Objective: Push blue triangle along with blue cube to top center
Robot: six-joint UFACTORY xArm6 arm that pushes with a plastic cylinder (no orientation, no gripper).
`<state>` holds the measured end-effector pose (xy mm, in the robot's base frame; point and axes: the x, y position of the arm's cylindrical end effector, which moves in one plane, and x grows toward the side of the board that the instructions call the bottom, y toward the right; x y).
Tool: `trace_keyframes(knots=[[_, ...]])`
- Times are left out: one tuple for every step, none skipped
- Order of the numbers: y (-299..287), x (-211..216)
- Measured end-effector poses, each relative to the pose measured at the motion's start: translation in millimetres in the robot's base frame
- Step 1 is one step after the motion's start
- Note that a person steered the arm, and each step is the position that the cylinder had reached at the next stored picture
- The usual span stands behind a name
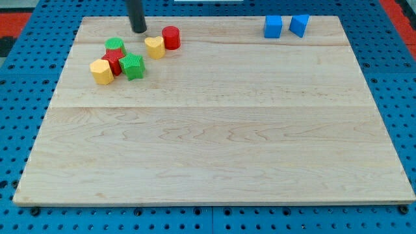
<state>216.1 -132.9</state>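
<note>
The blue cube (273,26) sits near the view's top right on the wooden board (214,130). The blue triangle (299,25) stands just to its right, a small gap between them. My tip (138,30) is at the view's top left, far to the left of both blue blocks. It is just above the cluster of red, green and yellow blocks, to the left of the yellow heart (155,47) and the red cylinder (171,37).
At the top left a cluster holds a green cylinder (115,45), a red block (114,61), a green star-like block (132,66) and a yellow block (101,71). Blue pegboard surrounds the board.
</note>
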Motion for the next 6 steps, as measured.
trace_keyframes(knots=[[72.8, -12.9], [88.1, 18.8], [81.0, 71.6], [138.4, 70.0], [263.7, 63.4], [374.9, 55.9]])
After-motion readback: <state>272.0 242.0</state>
